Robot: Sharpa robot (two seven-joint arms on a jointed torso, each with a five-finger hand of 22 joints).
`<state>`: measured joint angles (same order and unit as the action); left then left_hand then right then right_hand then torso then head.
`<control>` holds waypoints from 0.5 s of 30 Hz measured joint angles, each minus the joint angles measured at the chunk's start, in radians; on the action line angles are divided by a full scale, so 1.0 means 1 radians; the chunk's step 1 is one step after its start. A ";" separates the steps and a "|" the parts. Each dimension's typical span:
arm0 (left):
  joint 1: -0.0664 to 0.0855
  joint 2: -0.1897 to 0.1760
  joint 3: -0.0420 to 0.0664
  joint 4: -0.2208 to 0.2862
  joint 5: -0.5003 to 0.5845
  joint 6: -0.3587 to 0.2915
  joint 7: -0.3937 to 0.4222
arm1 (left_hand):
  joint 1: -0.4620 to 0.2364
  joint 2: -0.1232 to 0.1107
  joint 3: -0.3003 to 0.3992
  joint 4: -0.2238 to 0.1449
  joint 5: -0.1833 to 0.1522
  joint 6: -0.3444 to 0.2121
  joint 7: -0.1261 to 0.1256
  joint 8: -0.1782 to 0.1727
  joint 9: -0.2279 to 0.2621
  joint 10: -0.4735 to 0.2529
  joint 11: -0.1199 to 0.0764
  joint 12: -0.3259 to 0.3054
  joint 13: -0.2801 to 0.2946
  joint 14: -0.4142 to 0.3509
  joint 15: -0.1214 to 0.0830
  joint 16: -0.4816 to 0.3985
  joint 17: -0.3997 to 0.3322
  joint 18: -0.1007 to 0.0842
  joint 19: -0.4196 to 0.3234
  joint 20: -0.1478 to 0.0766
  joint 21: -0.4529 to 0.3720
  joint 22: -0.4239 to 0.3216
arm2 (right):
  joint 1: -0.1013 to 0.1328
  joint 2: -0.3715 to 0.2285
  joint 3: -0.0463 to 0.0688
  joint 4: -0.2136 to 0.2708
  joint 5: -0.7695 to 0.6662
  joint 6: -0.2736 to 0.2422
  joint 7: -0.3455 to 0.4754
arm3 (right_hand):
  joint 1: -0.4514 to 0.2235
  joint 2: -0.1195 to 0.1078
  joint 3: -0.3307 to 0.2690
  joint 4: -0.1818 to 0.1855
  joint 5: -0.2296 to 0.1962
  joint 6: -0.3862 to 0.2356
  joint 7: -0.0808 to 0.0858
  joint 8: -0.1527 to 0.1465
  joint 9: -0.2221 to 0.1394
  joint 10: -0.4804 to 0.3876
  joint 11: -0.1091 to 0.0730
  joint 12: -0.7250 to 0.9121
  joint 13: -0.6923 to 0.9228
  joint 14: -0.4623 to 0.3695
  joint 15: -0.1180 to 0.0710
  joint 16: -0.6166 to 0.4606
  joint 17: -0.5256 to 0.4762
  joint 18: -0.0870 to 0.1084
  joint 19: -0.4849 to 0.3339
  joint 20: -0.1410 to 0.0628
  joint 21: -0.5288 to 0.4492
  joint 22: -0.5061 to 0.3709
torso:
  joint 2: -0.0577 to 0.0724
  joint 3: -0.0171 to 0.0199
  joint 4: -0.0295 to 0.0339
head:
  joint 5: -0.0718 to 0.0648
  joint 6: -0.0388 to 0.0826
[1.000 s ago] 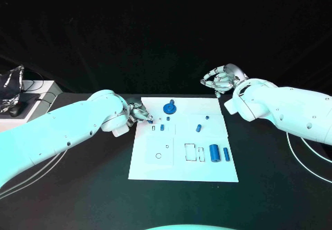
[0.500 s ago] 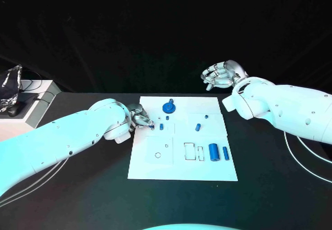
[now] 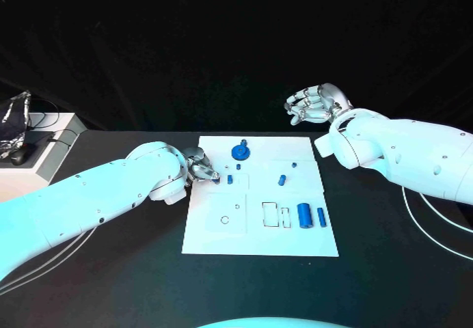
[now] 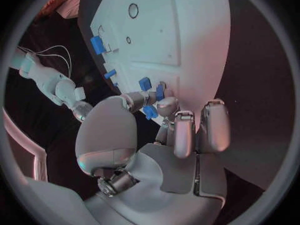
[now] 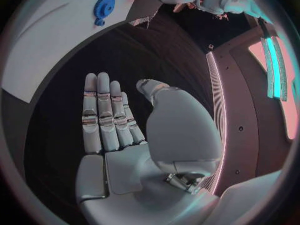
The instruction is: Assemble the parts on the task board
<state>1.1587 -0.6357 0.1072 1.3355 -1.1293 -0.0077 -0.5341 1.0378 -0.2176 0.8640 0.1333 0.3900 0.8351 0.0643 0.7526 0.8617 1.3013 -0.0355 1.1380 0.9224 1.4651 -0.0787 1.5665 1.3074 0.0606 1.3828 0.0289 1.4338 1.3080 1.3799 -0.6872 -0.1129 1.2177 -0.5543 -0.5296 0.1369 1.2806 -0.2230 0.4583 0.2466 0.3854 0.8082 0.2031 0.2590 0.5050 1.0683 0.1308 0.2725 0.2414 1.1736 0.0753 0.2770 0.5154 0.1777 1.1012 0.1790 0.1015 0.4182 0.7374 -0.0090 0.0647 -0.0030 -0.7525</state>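
Left hand (image 4: 156, 135) fingers (image 4: 164, 105) pinching blue part (image 4: 150, 112)

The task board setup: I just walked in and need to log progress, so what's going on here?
The robot is assembling small blue parts on the white task board. Its left hand is at the board's left edge, pinching a small blue part in its fingers. The right hand is raised beyond the board's far right corner, fingers apart and holding nothing. A blue gear, two blue cylinders and a few small pieces lie on the board.
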 measured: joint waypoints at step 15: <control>0.001 0.004 -0.010 0.005 -0.072 0.007 0.004 | 0.000 0.000 0.000 0.000 0.000 0.000 0.000 0.000 0.000 0.000 0.000 0.000 -0.001 0.004 -0.004 0.000 0.000 0.000 0.004 -0.004 0.000 0.000 | -0.001 0.001 -0.001 -0.001 0.010 0.002 0.011 | 0.000 0.000 0.000 -0.006 0.000 0.000 0.000 -0.004 -0.001 0.003 0.003 -0.012 -0.028 -0.007 0.007 -0.027 -0.011 0.000 -0.003 0.004 -0.016 -0.023 | 0.000 0.0012 -0.0009 | 0.001 -0.009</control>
<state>1.1597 -0.6315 0.0971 1.3405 -1.2017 -0.0007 -0.5301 1.0379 -0.2175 0.8640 0.1332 0.3900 0.8352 0.0643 0.7525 0.8617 1.3011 -0.0354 1.1380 0.9214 1.4687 -0.0822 1.5665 1.3074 0.0607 1.3864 0.0251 1.4337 1.3078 1.3792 -0.6864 -0.1135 1.2163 -0.5448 -0.5280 0.1476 1.2806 -0.2229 0.4581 0.2411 0.3854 0.8082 0.2031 0.2550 0.5040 1.0716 0.1340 0.2608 0.2136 1.1665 0.0824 0.2500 0.5043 0.1777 1.0978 0.1826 0.0857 0.3949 0.7373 -0.0078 0.0639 -0.0024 -0.7613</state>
